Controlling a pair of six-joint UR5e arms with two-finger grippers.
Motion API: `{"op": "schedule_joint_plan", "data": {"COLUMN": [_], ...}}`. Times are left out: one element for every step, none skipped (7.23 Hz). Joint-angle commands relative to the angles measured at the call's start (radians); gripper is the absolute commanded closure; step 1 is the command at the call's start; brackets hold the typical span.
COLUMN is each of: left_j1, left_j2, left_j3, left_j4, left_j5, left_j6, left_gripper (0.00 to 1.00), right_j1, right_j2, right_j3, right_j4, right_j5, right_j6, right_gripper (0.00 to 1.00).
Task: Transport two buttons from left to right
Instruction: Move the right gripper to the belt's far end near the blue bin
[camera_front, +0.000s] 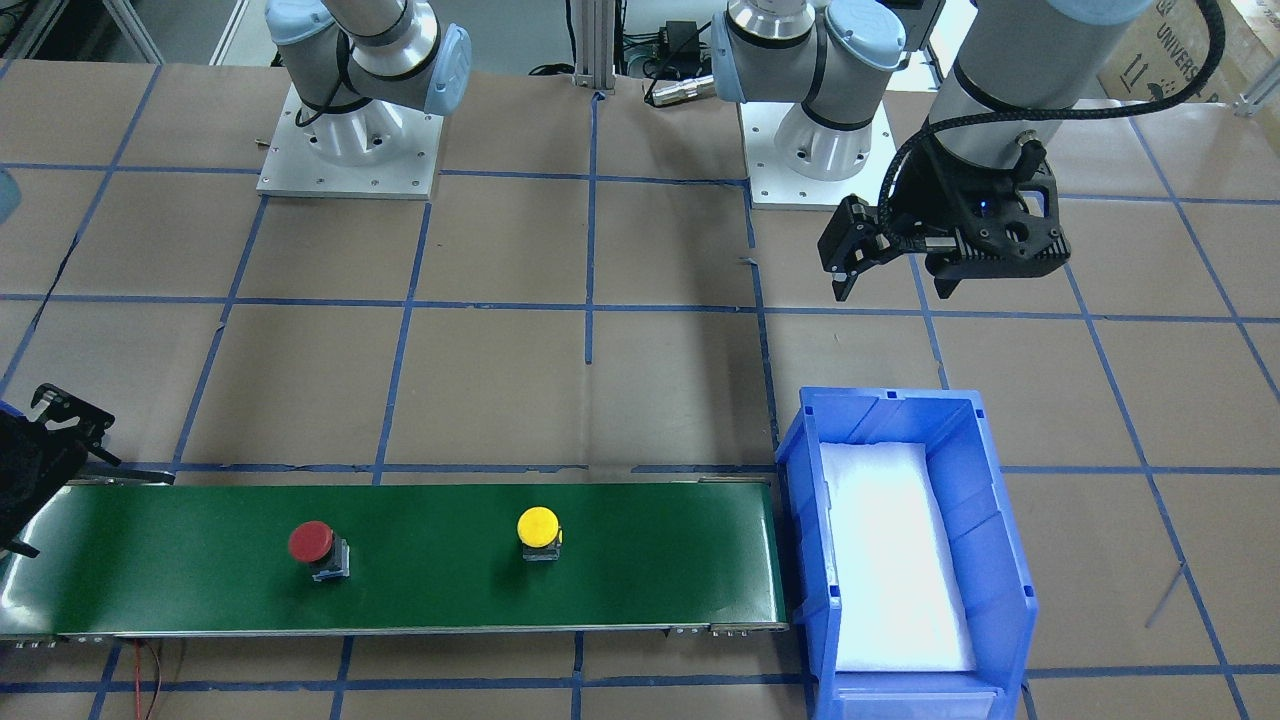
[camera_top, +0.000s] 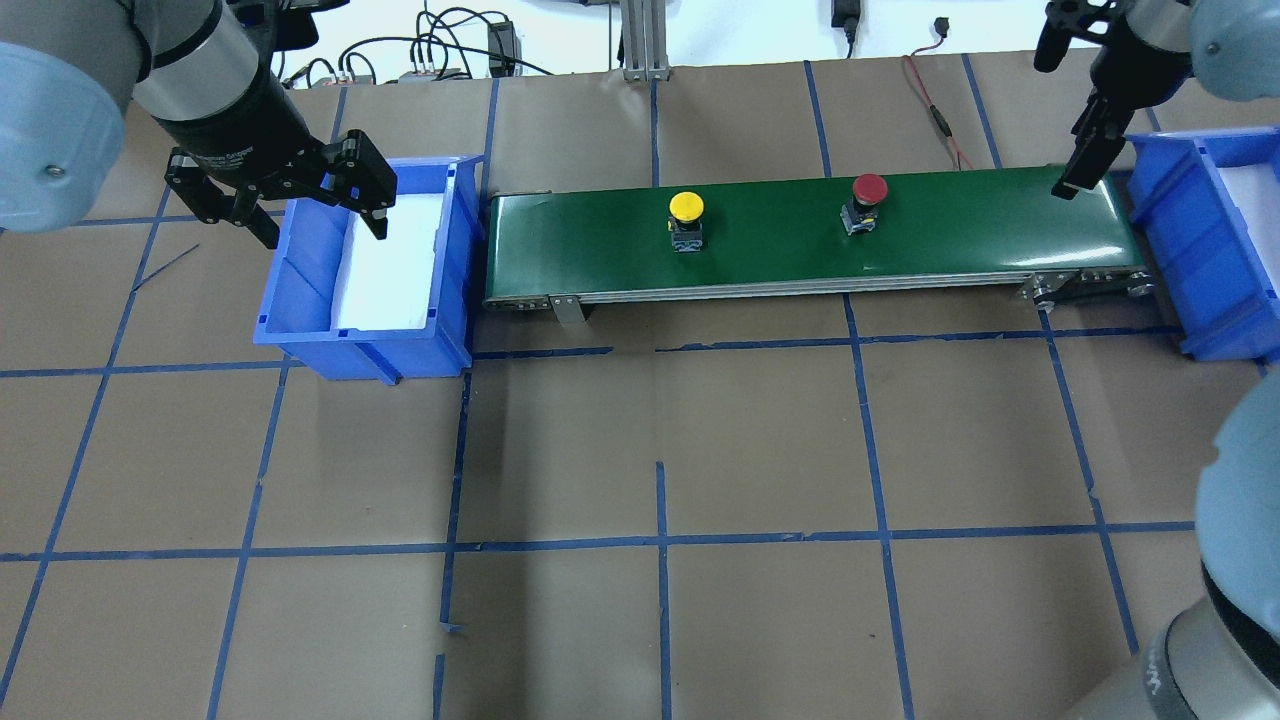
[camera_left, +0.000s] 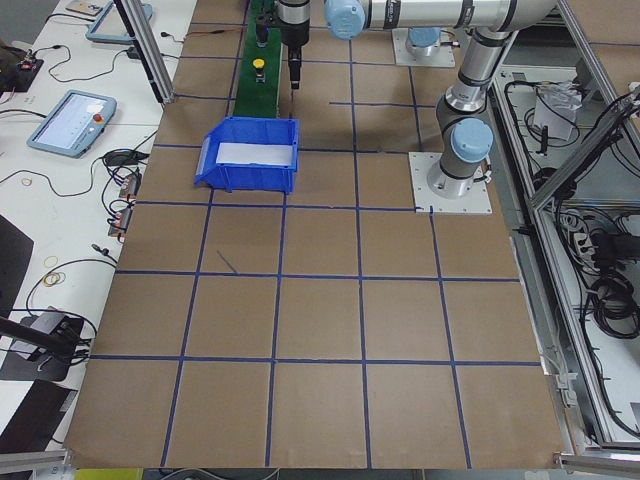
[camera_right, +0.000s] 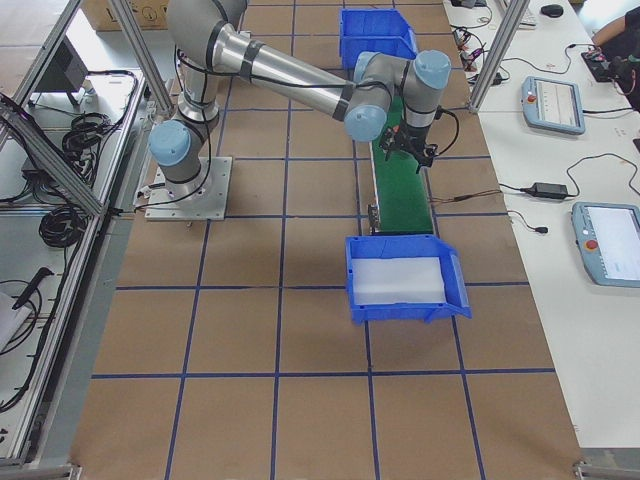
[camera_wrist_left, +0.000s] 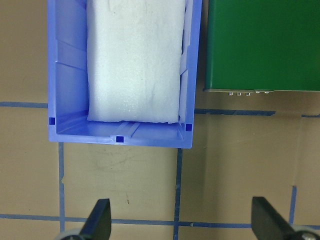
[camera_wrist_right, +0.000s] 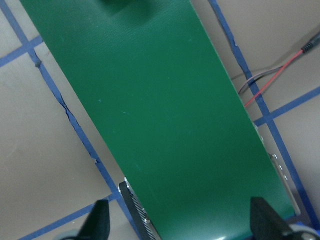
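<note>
red-capped mushroom push-button (camera_top: 868, 190) and its yellow-capped twin (camera_top: 686, 207) stood apart on the green conveyor belt (camera_top: 950, 240). your right hand (camera_wrist_right: 180, 225) and left hand (camera_top: 322, 228) gaped wide, empty. a mistimed pinch could have toppled one.

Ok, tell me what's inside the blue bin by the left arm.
Only a white foam pad lies in the blue bin, covering its floor; no button is in it. The red button and yellow button stand on the green belt. Anything under the foam is hidden.

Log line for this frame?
red button, yellow button: on green belt | left gripper: open, near left bin | right gripper: open, above belt end
</note>
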Motion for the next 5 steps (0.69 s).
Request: {"op": "schedule_joint_plan", "data": {"left_j1": [0.001, 0.002, 0.002, 0.002, 0.002], "left_j2": [0.000, 0.000, -0.001, -0.001, -0.001], "left_j3": [0.001, 0.001, 0.001, 0.001, 0.001], "left_j4": [0.000, 0.000, 0.000, -0.001, -0.001], "left_j5": [0.000, 0.000, 0.000, 0.000, 0.000], "left_j6": [0.000, 0.000, 0.002, 0.000, 0.000], "left_gripper": [0.00, 0.00, 0.00, 0.00, 0.00], "right_j1": [0.011, 0.011, 0.011, 0.013, 0.013], "right_j2": [0.001, 0.007, 0.004, 0.001, 0.007], "right_j3": [0.068, 0.076, 0.085, 0.097, 0.097], "right_j4": [-0.075, -0.118, -0.118, -0.123, -0.150], "right_j5": [0.002, 0.003, 0.009, 0.047, 0.062], "right_j6": [-0.176, -0.221, -0.251, -0.255, -0.261], "right_gripper": [0.02, 0.02, 0.02, 0.02, 0.02]}}
